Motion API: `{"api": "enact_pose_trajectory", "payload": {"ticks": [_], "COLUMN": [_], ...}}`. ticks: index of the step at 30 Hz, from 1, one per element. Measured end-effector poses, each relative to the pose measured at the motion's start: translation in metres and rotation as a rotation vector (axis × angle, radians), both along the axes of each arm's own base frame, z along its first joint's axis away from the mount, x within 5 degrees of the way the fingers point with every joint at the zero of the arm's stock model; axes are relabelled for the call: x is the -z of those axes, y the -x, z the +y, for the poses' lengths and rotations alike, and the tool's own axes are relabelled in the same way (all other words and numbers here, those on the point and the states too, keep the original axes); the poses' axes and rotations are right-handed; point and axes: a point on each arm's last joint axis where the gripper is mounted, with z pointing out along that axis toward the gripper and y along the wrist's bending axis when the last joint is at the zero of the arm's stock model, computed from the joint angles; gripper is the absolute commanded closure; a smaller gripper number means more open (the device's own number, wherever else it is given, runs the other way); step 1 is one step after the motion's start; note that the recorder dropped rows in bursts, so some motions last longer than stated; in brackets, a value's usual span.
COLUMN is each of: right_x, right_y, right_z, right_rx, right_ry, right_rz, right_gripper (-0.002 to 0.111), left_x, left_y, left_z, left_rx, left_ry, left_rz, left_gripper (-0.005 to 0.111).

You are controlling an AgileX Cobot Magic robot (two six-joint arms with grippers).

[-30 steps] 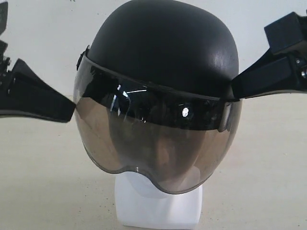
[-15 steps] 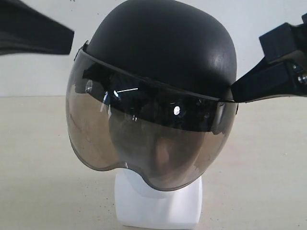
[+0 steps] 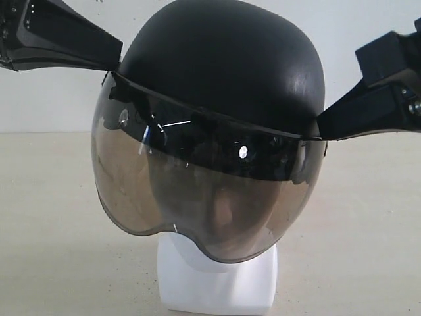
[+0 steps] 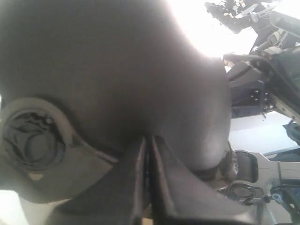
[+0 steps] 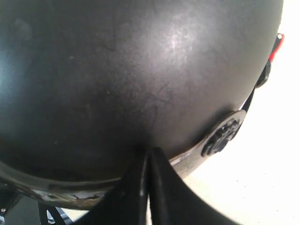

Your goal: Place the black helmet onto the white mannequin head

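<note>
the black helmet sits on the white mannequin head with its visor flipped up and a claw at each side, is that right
No, the visor is down over the face, not flipped up; the exterior view shows it. The rest holds: the black helmet sits on the white mannequin head, with the left claw and right claw at its sides.

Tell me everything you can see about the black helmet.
The black helmet has a round matte shell with faint scuffs and a smoky bubble visor fixed at round side knobs under a dark brow band. It sits tilted over the white mannequin head, whose face shows dimly through the visor. The left claw and right claw, both shut, touch its sides near the rim.
</note>
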Motion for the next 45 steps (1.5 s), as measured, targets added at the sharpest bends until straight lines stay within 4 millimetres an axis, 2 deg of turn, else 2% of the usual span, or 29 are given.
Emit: {"api": "enact_pose_trajectory", "payload": {"ticks": [7, 14, 24, 27, 30, 35, 40, 45], "right_x": [0.0, 0.0, 0.0, 0.0, 0.0, 0.0, 0.0, 0.0], "right_y": [0.0, 0.0, 0.0, 0.0, 0.0, 0.0, 0.0, 0.001], "right_z": [0.0, 0.0, 0.0, 0.0, 0.0, 0.0, 0.0, 0.001], "right_rx": [0.002, 0.004, 0.003, 0.003, 0.002, 0.002, 0.003, -0.004], "right_ry": [-0.001, -0.002, -0.004, -0.004, -0.003, -0.003, -0.004, -0.007], "right_rz": [-0.003, 0.005, 0.006, 0.006, 0.008, 0.011, 0.007, 0.017], "right_gripper": [0.108, 0.108, 0.108, 0.108, 0.108, 0.108, 0.108, 0.108], "left_x": [0.004, 0.005, -0.016, -0.011, -0.003, 0.001, 0.0, 0.011], "left_y": [0.0, -0.001, 0.001, -0.005, -0.011, -0.007, -0.005, -0.002], "left_z": [0.003, 0.004, -0.002, -0.001, -0.009, -0.012, -0.011, -0.01], "left_rx": [-0.005, -0.008, 0.0, 0.001, 0.03, 0.032, 0.018, 0.001], "left_ry": [-0.076, -0.082, 0.045, 0.034, 0.028, -0.079, -0.086, -0.082], "left_rz": [-0.007, -0.002, -0.04, -0.019, 0.009, 0.022, 0.023, 0.052], "left_gripper": [0.102, 0.102, 0.102, 0.102, 0.102, 0.102, 0.102, 0.102]}}
